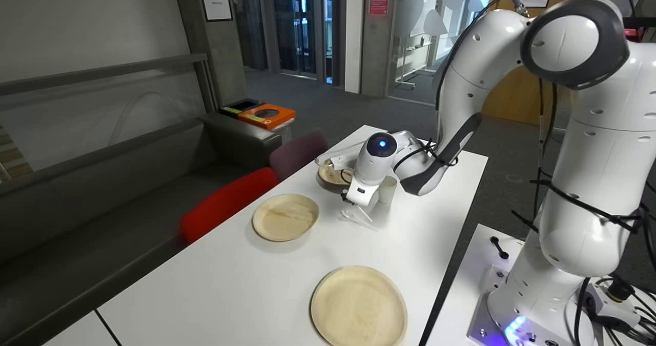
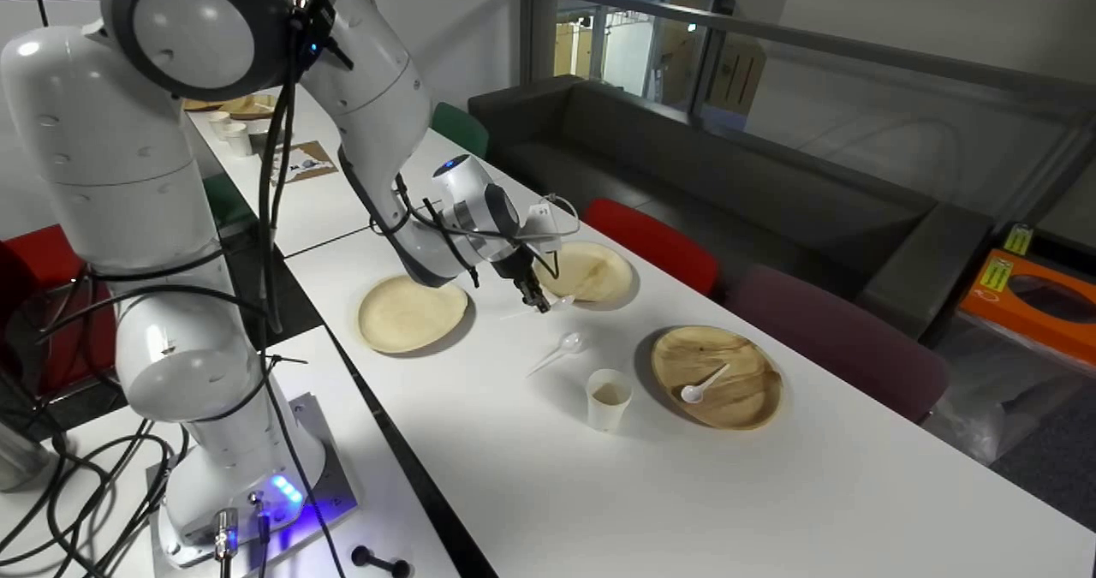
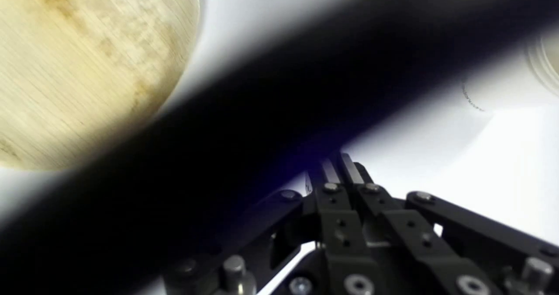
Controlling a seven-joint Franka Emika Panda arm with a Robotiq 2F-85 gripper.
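Observation:
My gripper [image 2: 541, 302] is low over the white table and also shows in the wrist view [image 3: 338, 164], its fingers close together. It is shut on a translucent white spoon [image 2: 562, 302], whose handle shows below the gripper in an exterior view [image 1: 365, 214]. A second spoon [image 2: 569, 343] lies on the table close by, also visible in an exterior view [image 1: 360, 222]. A white paper cup [image 2: 607, 411] stands beside it. A wooden plate [image 2: 591, 271] is behind the gripper. In the wrist view a dark blurred band hides much of the middle, including what is between the fingertips.
A brown plate [image 2: 749, 390] bears another white spoon [image 2: 704, 384]. A round plate [image 1: 359, 305] lies nearer the robot base. Red [image 1: 230, 200] and purple [image 1: 299, 154] chairs line the table by a dark sofa [image 1: 128, 182]. Cables hang along the arm.

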